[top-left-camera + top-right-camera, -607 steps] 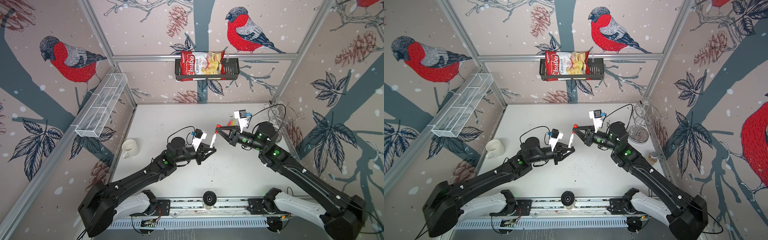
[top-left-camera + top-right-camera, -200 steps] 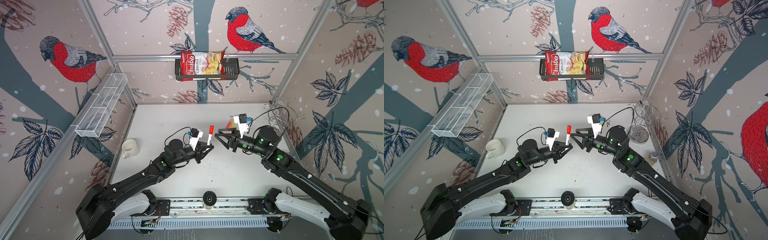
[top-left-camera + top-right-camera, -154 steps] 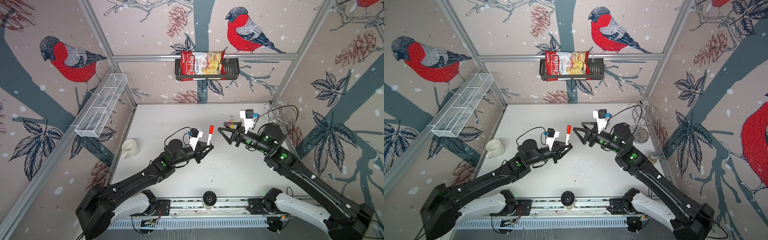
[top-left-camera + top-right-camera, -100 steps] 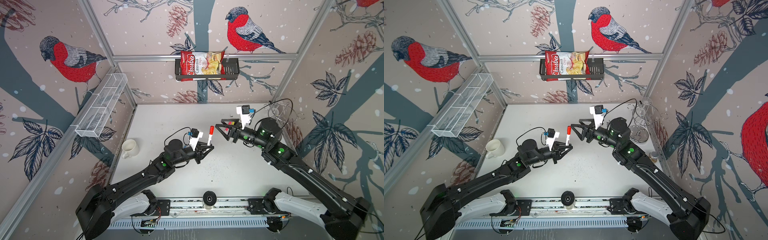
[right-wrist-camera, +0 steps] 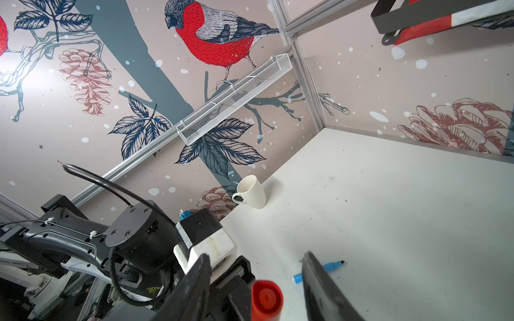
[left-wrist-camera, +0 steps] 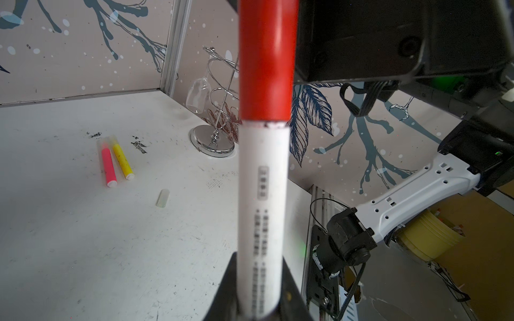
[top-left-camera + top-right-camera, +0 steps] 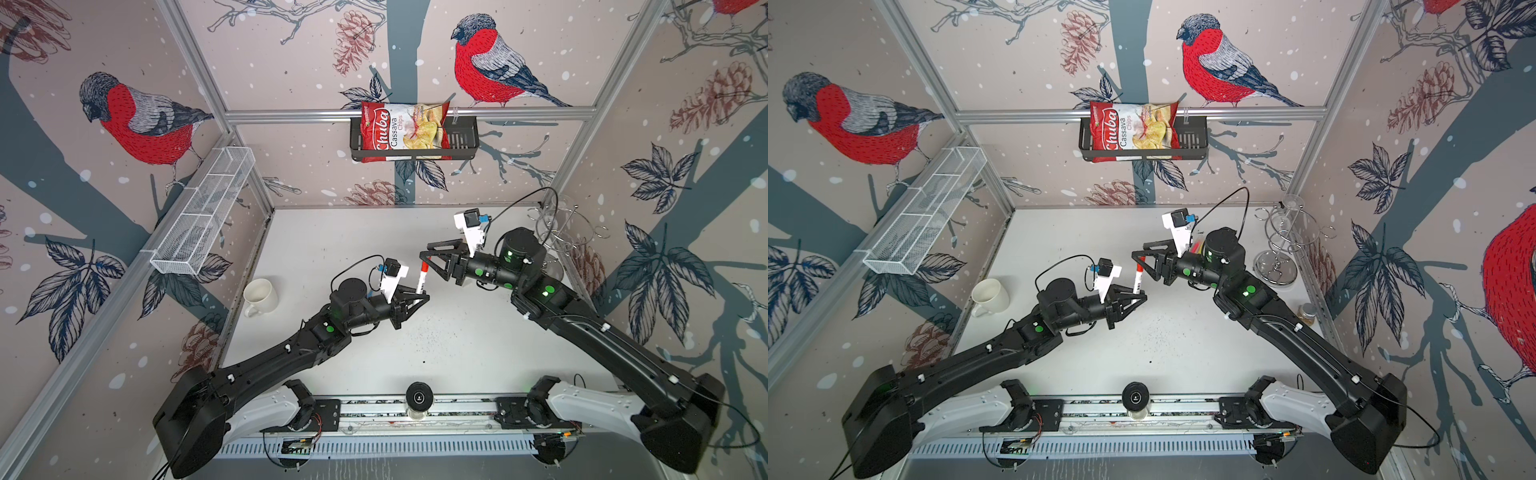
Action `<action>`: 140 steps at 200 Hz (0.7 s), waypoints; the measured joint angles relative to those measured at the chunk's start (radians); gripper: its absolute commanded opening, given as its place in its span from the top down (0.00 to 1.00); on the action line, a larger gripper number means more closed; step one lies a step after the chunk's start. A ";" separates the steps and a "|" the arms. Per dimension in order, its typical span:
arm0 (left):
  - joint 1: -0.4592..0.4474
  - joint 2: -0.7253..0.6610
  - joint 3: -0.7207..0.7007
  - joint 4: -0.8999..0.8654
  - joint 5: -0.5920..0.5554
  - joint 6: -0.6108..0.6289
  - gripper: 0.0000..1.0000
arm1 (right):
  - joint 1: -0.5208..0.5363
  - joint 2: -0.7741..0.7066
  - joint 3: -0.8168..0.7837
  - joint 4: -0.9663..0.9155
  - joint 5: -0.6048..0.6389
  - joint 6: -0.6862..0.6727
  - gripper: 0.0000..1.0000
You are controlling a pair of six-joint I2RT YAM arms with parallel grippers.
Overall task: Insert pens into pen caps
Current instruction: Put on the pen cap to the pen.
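Note:
My left gripper is shut on the lower end of the white-bodied pen, which it holds nearly upright above the table. A red pen cap sits on the pen's top end. My right gripper stands open with a finger on either side of that red cap, and a gap shows on both sides. In the right wrist view the blue pen lies uncapped on the table past a finger. The pink pen and the yellow pen lie side by side. A loose whitish cap lies near them.
A white mug stands at the table's left edge. A chrome wire glass rack stands at the back right. A white mesh shelf hangs on the left wall, and a black basket with a chips bag hangs on the back wall.
My right gripper swung away, then came back left to the pen's red top; its fingers now straddle the cap, wider apart than at first. The left gripper and the pen stayed put.

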 measured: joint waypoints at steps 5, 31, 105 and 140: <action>0.000 0.000 0.000 0.000 0.001 0.000 1.00 | 0.002 0.003 0.001 0.000 0.000 -0.002 0.52; 0.000 0.000 0.000 0.001 0.014 -0.001 1.00 | 0.010 0.014 0.010 -0.009 -0.003 -0.007 0.61; 0.000 0.001 0.000 0.003 0.024 0.000 1.00 | 0.017 0.018 0.013 -0.024 -0.002 -0.021 0.80; 0.000 0.000 0.000 0.002 0.028 0.000 1.00 | 0.020 0.020 0.013 -0.026 0.003 -0.023 0.87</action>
